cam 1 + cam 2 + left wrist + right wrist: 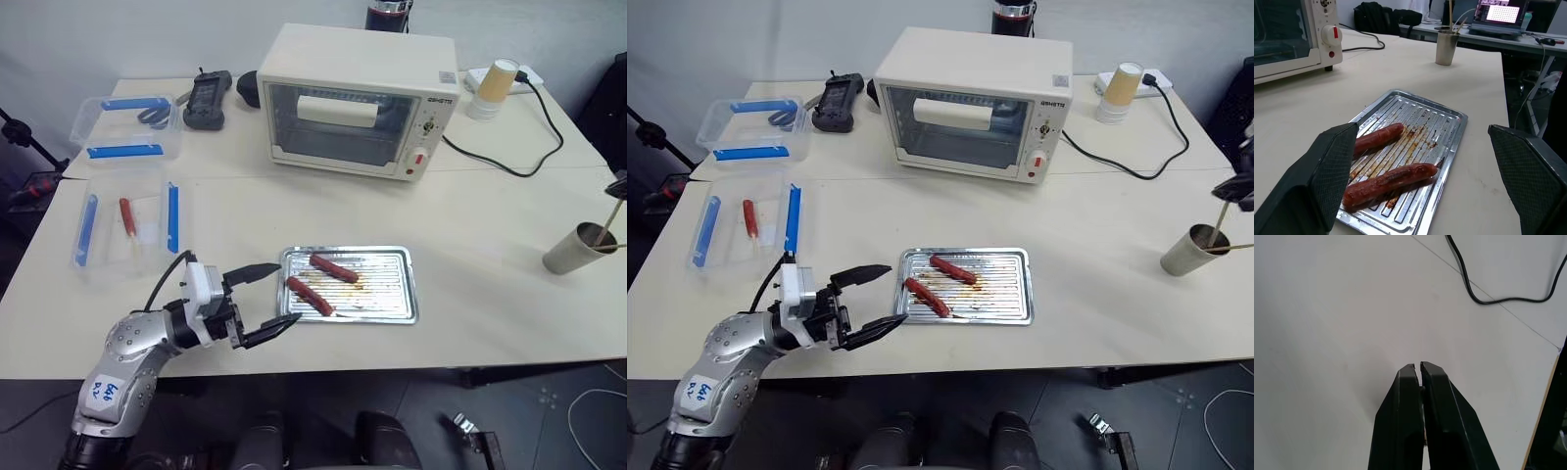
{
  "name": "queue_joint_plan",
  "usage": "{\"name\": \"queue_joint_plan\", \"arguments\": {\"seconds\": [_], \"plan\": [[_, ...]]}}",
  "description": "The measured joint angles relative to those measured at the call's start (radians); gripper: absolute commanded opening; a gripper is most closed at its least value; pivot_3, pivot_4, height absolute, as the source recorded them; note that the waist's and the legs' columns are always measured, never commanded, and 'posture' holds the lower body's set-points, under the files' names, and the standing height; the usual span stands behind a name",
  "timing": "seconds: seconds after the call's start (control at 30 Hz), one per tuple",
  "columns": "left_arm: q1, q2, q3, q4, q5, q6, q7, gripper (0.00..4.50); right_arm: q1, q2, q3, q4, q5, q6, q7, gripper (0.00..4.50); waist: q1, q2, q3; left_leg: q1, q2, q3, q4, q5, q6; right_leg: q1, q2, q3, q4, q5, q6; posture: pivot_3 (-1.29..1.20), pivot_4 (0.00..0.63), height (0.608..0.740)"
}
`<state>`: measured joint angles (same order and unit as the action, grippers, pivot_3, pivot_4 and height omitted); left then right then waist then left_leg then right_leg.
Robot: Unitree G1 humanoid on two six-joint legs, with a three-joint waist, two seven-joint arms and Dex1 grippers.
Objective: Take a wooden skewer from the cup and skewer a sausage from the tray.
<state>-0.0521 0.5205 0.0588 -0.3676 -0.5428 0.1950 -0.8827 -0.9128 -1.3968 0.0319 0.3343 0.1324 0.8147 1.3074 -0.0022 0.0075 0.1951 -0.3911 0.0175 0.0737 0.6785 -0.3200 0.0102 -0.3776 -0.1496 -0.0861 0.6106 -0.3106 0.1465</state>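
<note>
Left pincer was spread wide just beside the small shiny ridged metal tray w/ two reddish-brown sausages on the white bench. Right pincer was clamped on a thin pale wooden skewer, its low end in the grey metal cup.

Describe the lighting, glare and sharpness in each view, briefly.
Head views: even, soft lighting; the tray glints, and faint shadows lie under the left gripper. Left wrist view: both sausages sharp, the near fingers slightly soft, a bright screen behind the cup. Right wrist view: flat light on the bare table, with the right gripper shut.
</note>
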Motion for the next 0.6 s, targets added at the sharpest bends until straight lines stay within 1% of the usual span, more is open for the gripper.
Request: {"name": "queue_joint_plan", "arguments": {"seconds": [0.13, 0.23, 0.3, 0.37, 0.47, 0.53, 0.6], "plan": [[-0.025, -0.012, 0.0, 0.017, -0.001, -0.009, 0.002, 4.5, -0.076, 0.004, 0.0, -0.02, 0.054, 0.069, 0.047, 0.04, 0.0, 0.0, 0.0, 0.0, 0.0, -0.004, 0.0, 0.0, 0.0, 0.0, 0.0, 0.001, 0.0, 0.0, 0.0, 0.0, 0.15, 0.74], [-0.034, -0.02, 0.003, 0.021, -0.014, 0.002, 0.006, 4.5, -0.115, 0.063, -0.027, -0.027, 0.113, 0.143, 0.048, 0.04, 0.0, 0.0, 0.0, 0.0, 0.0, -0.005, 0.0, -0.001, 0.0, 0.0, 0.0, 0.001, 0.001, 0.0, 0.0, 0.0, 0.15, 0.74], [-0.076, -0.048, 0.004, 0.022, -0.037, 0.018, 0.022, 4.5, -0.112, 0.189, -0.099, -0.072, 0.209, 0.208, 0.03, 0.04, -0.002, -0.001, 0.0, 0.0, 0.001, -0.005, 0.002, -0.001, 0.0, 0.0, 0.001, 0.0, 0.002, 0.0, 0.0, 0.0, 0.15, 0.74], [-0.122, -0.075, 0.002, 0.023, -0.048, 0.026, 0.04, 4.5, -0.071, 0.31, -0.165, -0.124, 0.289, 0.246, -0.008, 0.04, 0.001, -0.001, 0.0, 0.0, 0.001, -0.006, 0.003, -0.001, 0.0, 0.0, 0.001, -0.001, 0.004, 0.0, 0.0, 0.0, 0.15, 0.74], [-0.197, -0.13, -0.005, 0.056, -0.053, 0.033, 0.056, 4.5, 0.0, 0.484, -0.236, -0.19, 0.377, 0.286, -0.106, 0.04, 0.014, -0.001, 0.0, -0.002, -0.001, -0.005, 0.005, 0.0, 0.0, 0.0, 0.0, -0.003, 0.006, 0.0, 0.0, 0.0, 0.15, 0.74], [-0.246, -0.174, -0.023, 0.101, -0.051, 0.029, 0.063, 4.5, 0.003, 0.577, -0.281, -0.221, 0.429, 0.323, -0.183, 0.04, 0.024, -0.001, 0.0, -0.004, -0.002, -0.005, 0.006, 0.0, 0.0, -0.001, 0.0, -0.003, 0.006, 0.0, 0.001, 0.0, 0.15, 0.74], [-0.297, -0.228, -0.047, 0.151, -0.04, 0.009, 0.064, 4.5, 0.002, 0.639, -0.322, -0.255, 0.477, 0.352, -0.247, 0.04, 0.031, -0.001, -0.001, -0.007, -0.002, -0.006, 0.008, 0.0, 0.0, -0.001, 0.0, -0.007, 0.007, 0.0, 0.001, 0.0, 0.15, 0.74]]}}
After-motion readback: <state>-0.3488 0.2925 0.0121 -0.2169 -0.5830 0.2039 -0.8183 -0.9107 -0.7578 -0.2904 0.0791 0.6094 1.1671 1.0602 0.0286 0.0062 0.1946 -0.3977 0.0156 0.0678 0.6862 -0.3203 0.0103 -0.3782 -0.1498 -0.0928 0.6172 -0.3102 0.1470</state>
